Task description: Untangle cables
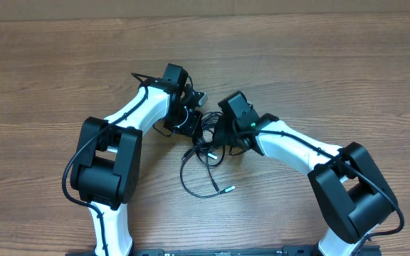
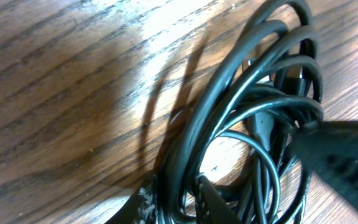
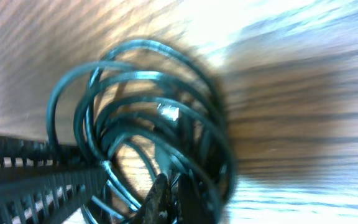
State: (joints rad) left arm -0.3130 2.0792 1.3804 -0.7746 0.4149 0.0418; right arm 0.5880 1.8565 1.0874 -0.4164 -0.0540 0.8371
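The right gripper [image 1: 226,136] has its fingers [image 3: 48,186] pressed together on what looks like a strand of the cables [image 1: 203,151]. Their coil lies against it on its left. Just beyond the coil, the left gripper [image 1: 188,122] has fingers [image 2: 340,155] on either side of the loops; whether they pinch, I cannot tell. By my judgement nothing is separated yet: the loops are bunched, and two plug ends trail free on the table [image 1: 48,71].

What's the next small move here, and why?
Probably close the left claw on a single outer strand before any pulling. The cables sit as one tight coil between the two claws. The left wrist view shows several strands crossing between its fingers, so a wide grab would likely drag the whole bunch. The right claw looks shut at the coil's opposite side, ready to anchor it.
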